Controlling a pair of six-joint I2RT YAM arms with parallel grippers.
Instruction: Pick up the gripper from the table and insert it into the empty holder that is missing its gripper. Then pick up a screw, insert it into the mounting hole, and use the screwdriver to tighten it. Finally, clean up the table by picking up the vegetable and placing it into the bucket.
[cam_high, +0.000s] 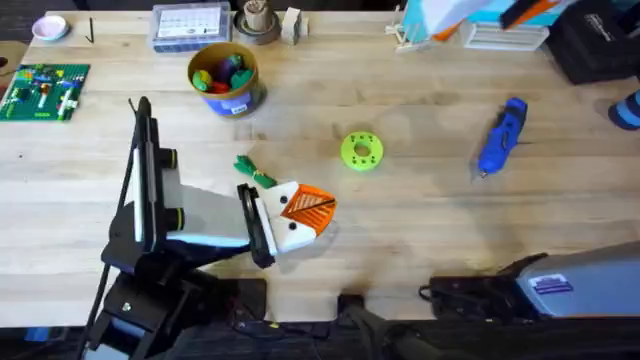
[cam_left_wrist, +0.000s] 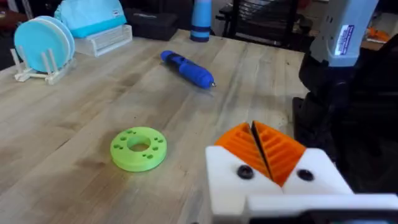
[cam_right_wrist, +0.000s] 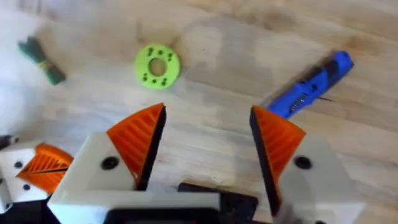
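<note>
My right arm (cam_high: 560, 285) is cut off at the overhead's right edge; the bucket's (cam_high: 228, 80) label is too small to read.

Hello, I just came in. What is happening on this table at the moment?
Nothing is being held at this moment. The left gripper sits shut over the middle of the table, next to the green vegetable. The right gripper is open above the wood. The blue screwdriver lies untouched to the right, the lime-green disc lies in the middle, and the bucket stands farther back with toy pieces inside.
</note>
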